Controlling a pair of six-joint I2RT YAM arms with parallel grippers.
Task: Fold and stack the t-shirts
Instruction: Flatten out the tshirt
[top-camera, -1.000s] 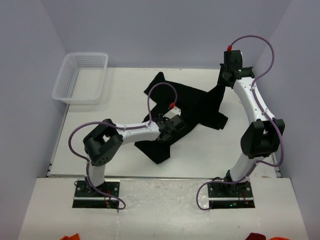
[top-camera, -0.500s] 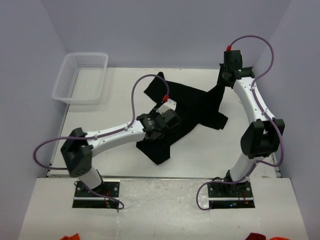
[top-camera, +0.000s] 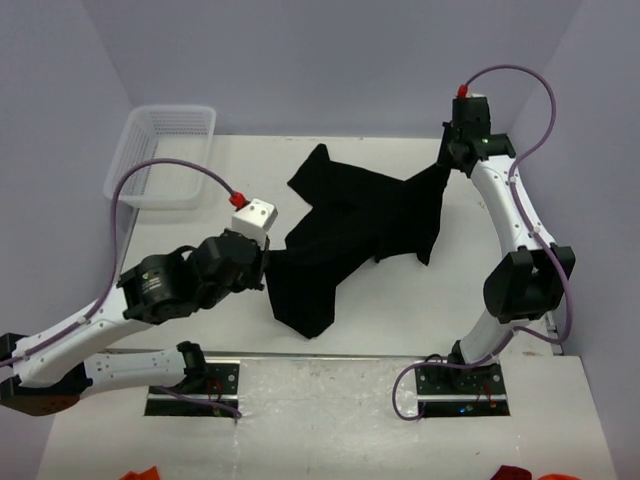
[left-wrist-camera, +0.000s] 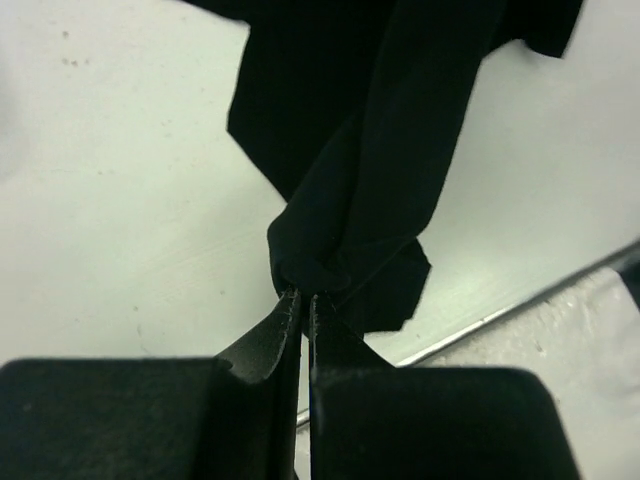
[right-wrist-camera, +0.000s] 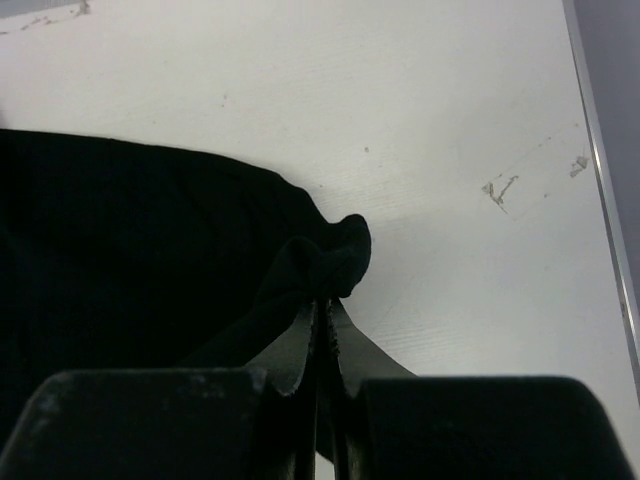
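The left gripper (left-wrist-camera: 303, 296) fingers are clamped on a bunched fold of the black t-shirt (top-camera: 350, 232) at its 8 o'clock edge. The right gripper (right-wrist-camera: 326, 300) fingers are clamped on its 2 o'clock corner.

from my seat the overhead view is evenly lit from above, the desk (top-camera: 400, 310) bright white with soft, faint shadows. the t-shirt (top-camera: 340, 240) reads as a flat black mass, its folds barely visible. both wrist views are dimmer, slightly yellow, and the jaws close to the lens are blurred silhouettes.
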